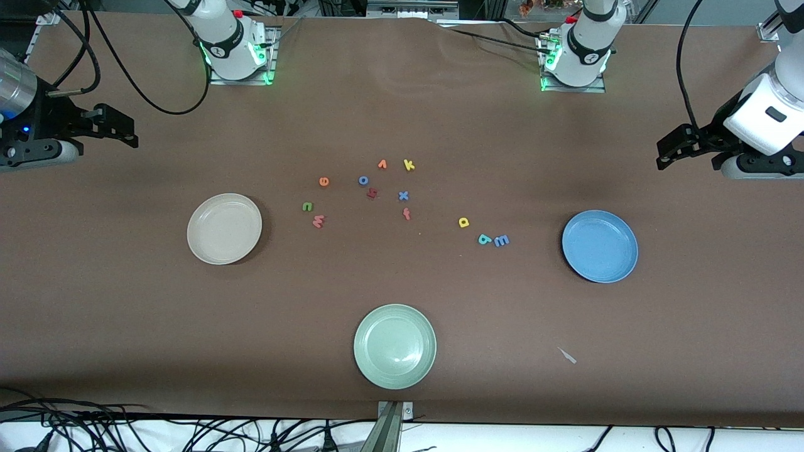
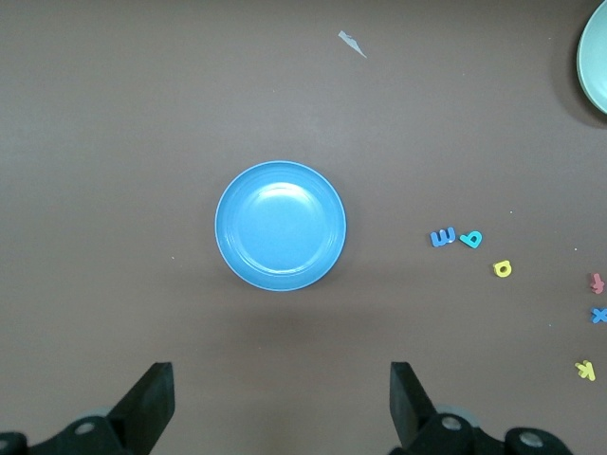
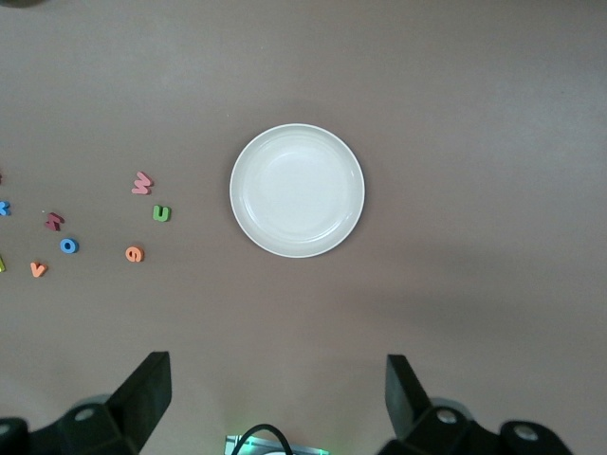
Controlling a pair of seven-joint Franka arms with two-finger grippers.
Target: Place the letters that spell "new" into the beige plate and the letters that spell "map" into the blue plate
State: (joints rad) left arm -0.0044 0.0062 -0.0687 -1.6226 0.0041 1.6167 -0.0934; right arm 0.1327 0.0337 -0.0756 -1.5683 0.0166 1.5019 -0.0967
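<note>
Both my arms wait high at the counter's ends. My left tool (image 2: 280,408) hangs over the counter by the blue plate (image 1: 600,246), fingers spread wide, nothing in them. My right tool (image 3: 275,398) hangs by the beige plate (image 1: 224,228), fingers wide too, nothing held.

Brown counter (image 1: 125,314). Beige plate sits toward the right arm's end, nothing in it. Blue plate sits toward the left arm's end, nothing in it. Pale green plate (image 1: 394,346) is nearest the front camera, between the two.

Letters lie loose on the counter between the beige and blue plates. Green n (image 1: 307,206) and pinkish-red w (image 1: 318,220) close together, near the beige plate; orange e (image 1: 324,181) a bit farther from the camera. Yellow p (image 1: 463,221), teal a (image 1: 483,239) and blue m (image 1: 501,240) cluster toward the blue plate; a and m just beside each other, cannot tell if they touch.

Others in the middle: blue o (image 1: 363,181), orange v (image 1: 382,164), yellow k (image 1: 409,165), blue x (image 1: 403,196), red f (image 1: 406,214), one dark red letter (image 1: 372,193) I cannot read. Small pale scrap (image 1: 567,355) lies nearer the camera than the blue plate.
</note>
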